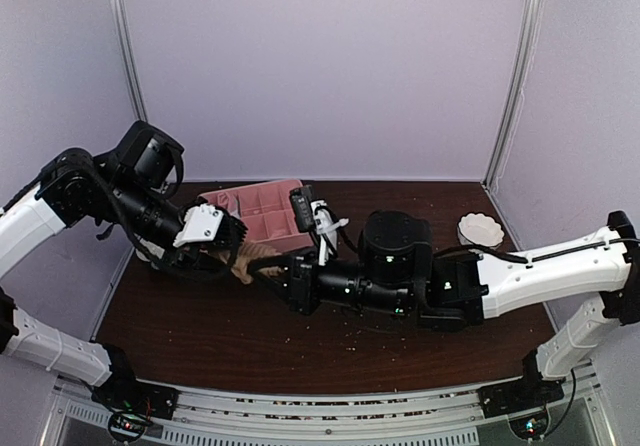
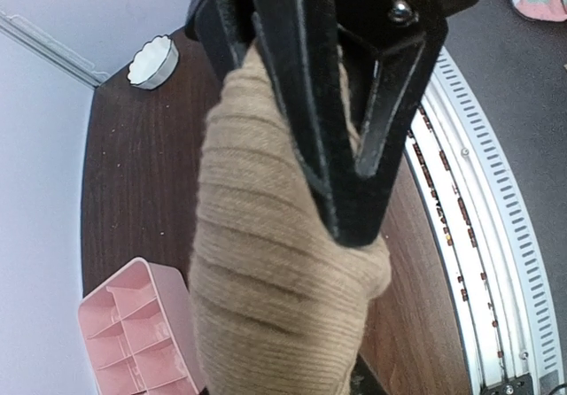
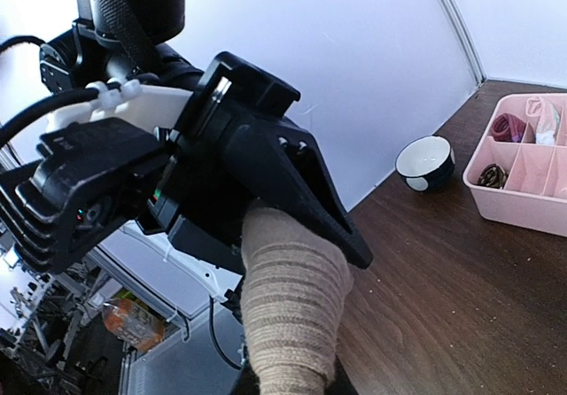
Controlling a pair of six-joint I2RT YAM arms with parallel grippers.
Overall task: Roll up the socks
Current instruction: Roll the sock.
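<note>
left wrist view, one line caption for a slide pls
black gripper fingers clamped on a ribbed tan sock, with dark table, pink divided tray and white bowl behind

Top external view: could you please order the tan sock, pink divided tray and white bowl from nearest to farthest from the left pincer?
1. Tan sock, held in the left pincer.
2. Pink divided tray, just behind it.
3. White bowl, far right, at the back.
</note>
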